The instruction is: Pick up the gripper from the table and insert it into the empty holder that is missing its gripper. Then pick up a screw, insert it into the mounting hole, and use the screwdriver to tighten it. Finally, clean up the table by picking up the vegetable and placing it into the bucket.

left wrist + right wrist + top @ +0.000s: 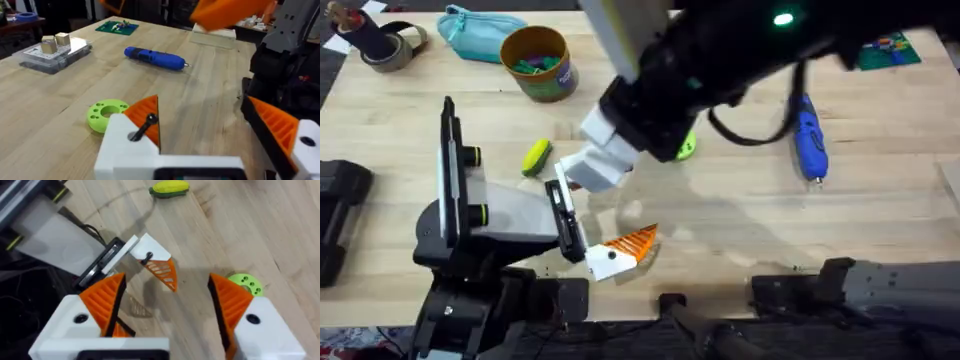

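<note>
Wooden table (720, 230), gripper (159, 265) seated at holder (510, 215), below spread-fingered right tool (167, 305).

This looks like a robotics lab or workshop bench. The work surface is a pale butcher-block wooden table (740, 215), and what lies on it is bench clutter: a blue electric screwdriver (809, 137), a clear plastic parts box (54, 53), a green toy-brick baseplate (117, 27), a roll of tape (388, 46) at the far corner (beside a teal pouch (478, 32)). Dark equipment and cluttered benches stand behind the table.
</note>
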